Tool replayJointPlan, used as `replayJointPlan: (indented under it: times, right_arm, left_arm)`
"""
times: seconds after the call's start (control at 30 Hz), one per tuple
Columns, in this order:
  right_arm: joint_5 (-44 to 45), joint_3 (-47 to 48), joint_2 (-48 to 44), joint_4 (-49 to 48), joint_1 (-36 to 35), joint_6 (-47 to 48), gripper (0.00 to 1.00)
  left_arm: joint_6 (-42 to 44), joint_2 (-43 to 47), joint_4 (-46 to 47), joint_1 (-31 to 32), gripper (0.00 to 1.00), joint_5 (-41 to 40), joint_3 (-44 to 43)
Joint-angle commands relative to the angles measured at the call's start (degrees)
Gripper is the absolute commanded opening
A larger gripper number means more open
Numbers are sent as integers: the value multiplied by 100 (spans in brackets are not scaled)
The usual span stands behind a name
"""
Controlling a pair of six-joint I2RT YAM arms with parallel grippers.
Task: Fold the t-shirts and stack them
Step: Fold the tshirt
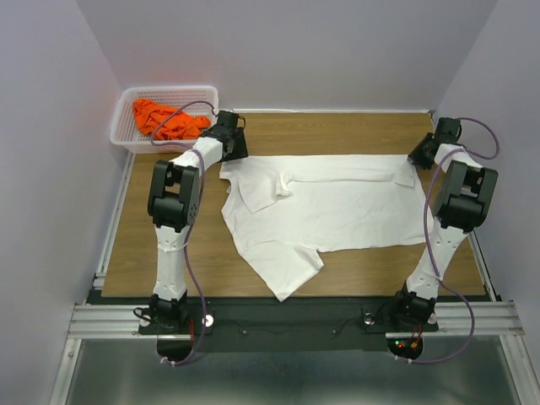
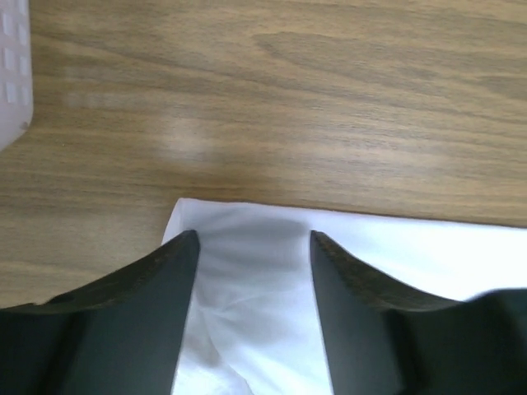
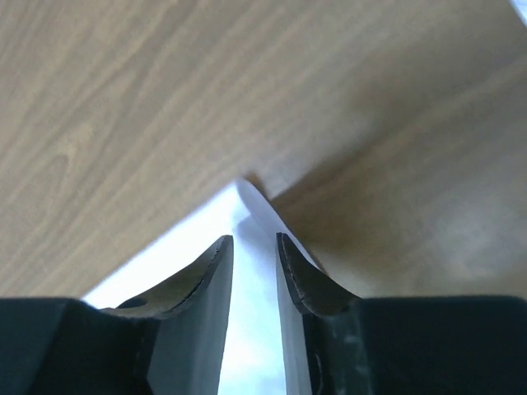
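White t-shirt (image 1: 337, 211) long axis left-right; left gripper (image 2: 254, 247) apart; right gripper (image 3: 254, 243) releasing its corner

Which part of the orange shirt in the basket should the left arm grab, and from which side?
Grip the orange t-shirt at the top of its bunched heap, coming straight down from above. It lies crumpled inside the white basket, whose walls block a side approach, and no flat edge shows. The raised folds give the left gripper something to pinch.
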State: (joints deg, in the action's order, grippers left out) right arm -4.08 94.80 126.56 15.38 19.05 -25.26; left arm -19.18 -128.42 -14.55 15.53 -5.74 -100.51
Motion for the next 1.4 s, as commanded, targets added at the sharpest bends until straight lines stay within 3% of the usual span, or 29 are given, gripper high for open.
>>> replayJointPlan:
  times: [0.0,0.1,0.33,0.53,0.63,0.9,1.37]
  right_arm:
    - [-92,-286,-895,106,-243,328,35]
    - [-338,-594,-1387,97,-673,538,38]
    - [-971,-1183,-2021,88,-2218,1128,38]
    - [-1236,-1254,-1855,36,-3379,1461,38]
    - [-1350,-1175,-1627,1,-3714,1523,38]
    - [-1535,-1034,-1275,-26,-4225,1567,38]
    - [-1526,-1008,-1116,-35,-4462,1576,38]
  left_arm:
    - [107,932,66,55,72,-50,145]
    - [169,1589,40,240,77,-129,409]
    - [-6,2602,-487,600,78,-376,1401]
    - [-314,2735,-655,802,66,-33,2307]
    - [-323,2569,-698,855,62,64,2326]
    - [-385,2103,-682,873,61,64,2317]
    - [-297,1566,-751,873,48,161,1965]
